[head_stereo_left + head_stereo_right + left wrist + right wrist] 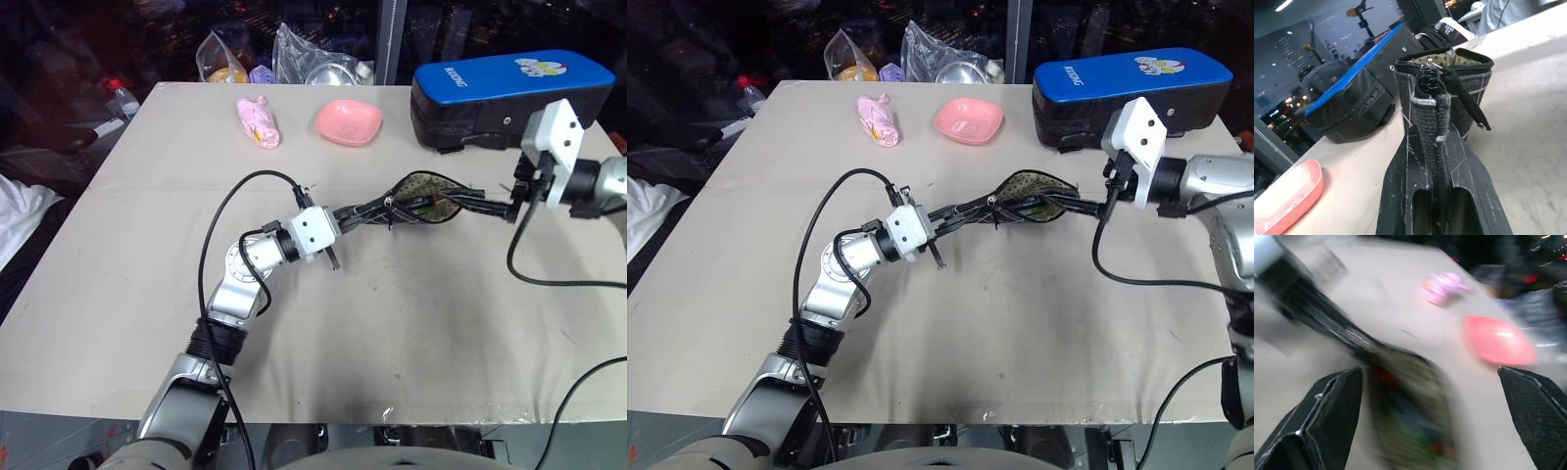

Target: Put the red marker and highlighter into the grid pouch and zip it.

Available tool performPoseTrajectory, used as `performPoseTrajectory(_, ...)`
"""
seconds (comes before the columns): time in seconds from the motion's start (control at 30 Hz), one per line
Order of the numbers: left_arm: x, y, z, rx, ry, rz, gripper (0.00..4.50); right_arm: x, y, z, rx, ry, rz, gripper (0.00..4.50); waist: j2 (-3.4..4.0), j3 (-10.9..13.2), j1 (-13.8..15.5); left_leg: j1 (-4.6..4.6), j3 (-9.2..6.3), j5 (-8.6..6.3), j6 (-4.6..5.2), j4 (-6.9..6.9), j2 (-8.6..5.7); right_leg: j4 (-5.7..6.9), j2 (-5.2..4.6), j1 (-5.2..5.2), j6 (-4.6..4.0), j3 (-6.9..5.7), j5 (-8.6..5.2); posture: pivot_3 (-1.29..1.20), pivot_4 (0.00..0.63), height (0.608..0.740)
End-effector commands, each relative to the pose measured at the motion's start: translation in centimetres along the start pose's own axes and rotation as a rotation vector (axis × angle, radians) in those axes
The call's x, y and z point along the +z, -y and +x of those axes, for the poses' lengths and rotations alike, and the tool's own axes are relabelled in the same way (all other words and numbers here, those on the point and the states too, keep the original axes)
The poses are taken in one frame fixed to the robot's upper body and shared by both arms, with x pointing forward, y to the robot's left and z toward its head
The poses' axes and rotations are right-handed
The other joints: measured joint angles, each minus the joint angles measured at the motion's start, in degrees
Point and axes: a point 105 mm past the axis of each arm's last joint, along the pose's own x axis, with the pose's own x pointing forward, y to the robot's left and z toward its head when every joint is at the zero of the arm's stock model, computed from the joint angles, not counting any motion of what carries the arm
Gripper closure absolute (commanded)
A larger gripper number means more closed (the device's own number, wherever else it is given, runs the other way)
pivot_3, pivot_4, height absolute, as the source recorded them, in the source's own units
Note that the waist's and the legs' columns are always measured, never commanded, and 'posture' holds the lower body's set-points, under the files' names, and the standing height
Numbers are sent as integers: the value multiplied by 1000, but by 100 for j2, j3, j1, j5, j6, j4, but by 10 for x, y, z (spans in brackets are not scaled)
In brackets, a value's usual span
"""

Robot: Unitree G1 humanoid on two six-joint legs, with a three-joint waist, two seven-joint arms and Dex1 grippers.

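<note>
The grid pouch (423,199) sits gaping between our two grippers, red and green showing inside, its end pinched tight in our left gripper (1436,105) while our right gripper (1432,396) hangs wide apart, so zipping remains.

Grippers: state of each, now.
Left gripper: shut on the grid pouch, pinching its end.
Right gripper: open, holding nothing, above the pouch's open mouth.
</note>
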Motion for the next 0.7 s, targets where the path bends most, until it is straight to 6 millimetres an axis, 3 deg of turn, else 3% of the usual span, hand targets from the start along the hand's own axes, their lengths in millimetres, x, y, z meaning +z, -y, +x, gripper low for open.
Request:
performPoseTrajectory(0.03, 10, -5, 5, 32, 43, 0, 4500, -10, -47, 17, 96, 10, 175, 17, -2, -1, 4, 0, -5, 0, 0, 0, 1, -2, -2, 3, 0, -3, 0, 0, 150, 740)
performPoseTrajectory(0.2, 14, -4, 10, 54, 62, -31, 4500, -31, -52, 35, -17, -13, 273, 17, -3, -2, -25, -2, -11, 0, 2, 4, -16, 4, 6, 6, 1, -5, 0, 0, 150, 740)
performPoseTrajectory(0.4, 18, 1, 14, 65, 71, -60, 4500, -49, -31, 46, -242, -14, 320, 17, -5, -3, -33, -5, -19, 0, 1, 3, -19, 0, 10, 6, 3, -12, 0, 0, 150, 740)
performPoseTrajectory(0.7, 17, 3, 14, 67, 61, -60, 4500, -26, -20, 58, -294, 104, 385, 17, -5, -4, -52, -5, -20, 0, 1, 3, -19, 1, 13, 6, 3, -14, 0, 0, 150, 740)
